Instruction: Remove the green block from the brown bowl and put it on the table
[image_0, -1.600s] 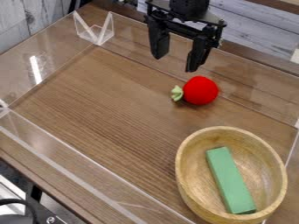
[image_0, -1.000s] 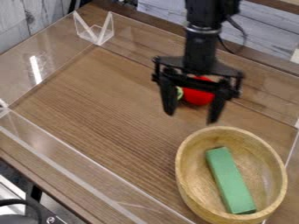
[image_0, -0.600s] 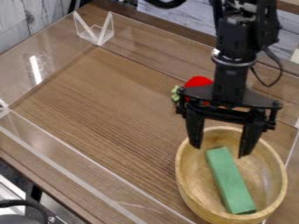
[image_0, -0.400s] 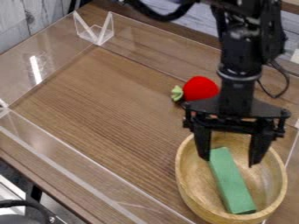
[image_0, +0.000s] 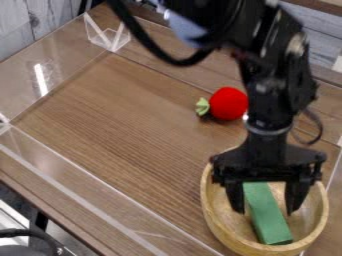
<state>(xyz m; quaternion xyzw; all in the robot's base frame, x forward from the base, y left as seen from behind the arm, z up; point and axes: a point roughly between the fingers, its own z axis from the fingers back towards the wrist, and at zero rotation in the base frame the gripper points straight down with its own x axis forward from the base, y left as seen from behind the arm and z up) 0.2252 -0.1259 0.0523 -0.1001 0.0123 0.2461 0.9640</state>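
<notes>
To take hold well, the tool (image_0: 267, 198), its fingers apart over the near right of the tabletop (image_0: 120, 120), should centre on the green block (image_0: 266, 215) and close across its narrow width, going down gently so that neither tip catches the rim of the brown bowl (image_0: 218, 228). The block lies inside the bowl, its long axis running from near to far, with the far end slanting slightly left.

brown wood-grain table (image_0: 114, 125); directly on it, tan bowl (image_0: 227, 230), red ball-like fruit (image_0: 230, 102)
</notes>
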